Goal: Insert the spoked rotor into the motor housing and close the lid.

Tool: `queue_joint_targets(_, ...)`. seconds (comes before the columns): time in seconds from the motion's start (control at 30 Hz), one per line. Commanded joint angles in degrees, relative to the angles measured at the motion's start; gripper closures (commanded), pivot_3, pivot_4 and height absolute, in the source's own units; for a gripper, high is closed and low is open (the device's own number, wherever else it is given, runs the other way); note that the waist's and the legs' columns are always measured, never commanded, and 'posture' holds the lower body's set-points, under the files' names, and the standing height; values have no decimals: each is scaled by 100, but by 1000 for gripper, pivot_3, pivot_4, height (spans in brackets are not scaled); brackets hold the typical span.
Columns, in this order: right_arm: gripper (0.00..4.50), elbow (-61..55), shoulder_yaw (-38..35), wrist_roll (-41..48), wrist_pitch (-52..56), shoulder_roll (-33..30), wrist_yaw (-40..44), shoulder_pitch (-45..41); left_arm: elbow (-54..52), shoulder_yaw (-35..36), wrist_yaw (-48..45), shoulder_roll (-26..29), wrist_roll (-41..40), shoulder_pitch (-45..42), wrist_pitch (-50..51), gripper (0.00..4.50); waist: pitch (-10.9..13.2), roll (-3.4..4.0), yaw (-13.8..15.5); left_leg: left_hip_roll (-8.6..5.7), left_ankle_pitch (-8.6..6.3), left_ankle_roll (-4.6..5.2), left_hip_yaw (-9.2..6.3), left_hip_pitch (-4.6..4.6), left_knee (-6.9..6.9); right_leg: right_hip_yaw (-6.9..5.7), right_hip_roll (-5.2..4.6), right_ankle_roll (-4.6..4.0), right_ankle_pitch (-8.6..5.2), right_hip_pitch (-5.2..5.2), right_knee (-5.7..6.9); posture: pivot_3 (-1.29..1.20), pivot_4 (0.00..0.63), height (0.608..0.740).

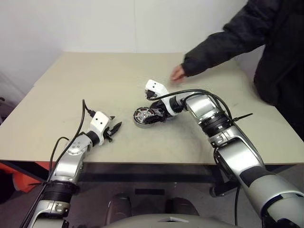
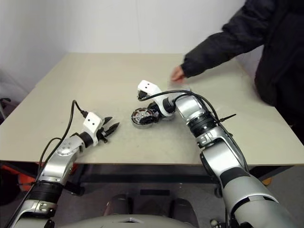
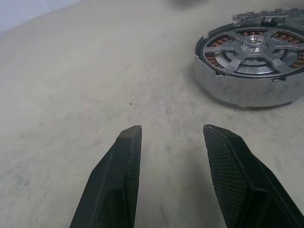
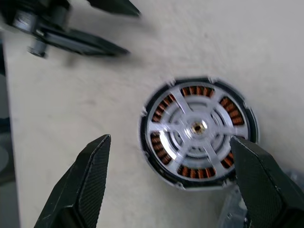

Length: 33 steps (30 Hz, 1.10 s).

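Sitting near the middle of the beige, lightly scuffed surface (image 1: 71, 95), the motor housing (image 1: 144, 116) is a short round metal cup with a dull grey outer wall, standing flat with its open face up and its axis vertical. The spoked rotor (image 4: 197, 127) already lies inside it: a shiny silver wheel with a thin rim and flat spokes running to a central hub with a brassy hole, level with the cup's rim. Between the spokes the copper-coloured windings show as a ring of short orange bars. In the left wrist view the same housing (image 3: 251, 66) shows its brushed sidewall, with the rotor seated flush in it.

Just beside the housing, on the side away from the left arm, part of the lid (image 3: 266, 18) lies flat on the surface, grey with a notched edge; most of it is hidden.

The right end effector (image 4: 180, 185) hangs above the housing, pointing steeply down, its two black textured fingers spread wide and gripping nothing. The left end effector (image 1: 114, 129) hovers low over the surface near the housing, fingers apart with bare surface between them, holding nothing.

A person's hand (image 1: 177, 72) in a dark padded sleeve (image 1: 223, 45) reaches over the far part of the surface.
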Motion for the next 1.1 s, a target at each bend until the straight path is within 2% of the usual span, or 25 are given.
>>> queue_joint_targets(0.03,8,-416,-167,171,94,-119,-30,19,-33,18,-56,57,-20,-169,-95,2306,0,0,0,0,0,0,0,0,0,0,0,0,0,0,0,0,0,740)
queue_joint_targets(0.47,8,-1081,-167,432,221,-407,-136,349,55,-15,-139,36,3,-226,-135,2306,0,-1,3,-1,2,-4,0,1,0,0,0,0,0,1,0,0,0,740)
queue_joint_targets(0.83,8,-1188,-142,530,176,-409,-280,439,73,-36,-139,12,4,-267,-135,2306,0,-1,2,-2,6,-10,0,2,0,0,0,1,0,1,2,0,0,740)
queue_joint_targets(0.87,8,-1203,-144,518,88,-420,-309,462,64,-43,-128,1,9,-261,-136,2306,0,-1,2,-2,6,-10,0,1,0,0,0,0,0,1,1,0,0,740)
queue_joint_targets(1.0,8,-1082,-338,291,-1750,-394,-753,696,-4,-37,-31,-88,0,-244,-109,2306,0,-1,9,-1,6,-10,0,1,0,0,-1,1,0,0,0,0,0,740)
queue_joint_targets(1.1,8,-968,-352,157,-2694,-456,-910,879,-30,-67,10,-165,11,-221,-92,2306,0,-2,6,-2,6,-10,0,0,0,0,-1,2,-1,0,0,0,0,740)
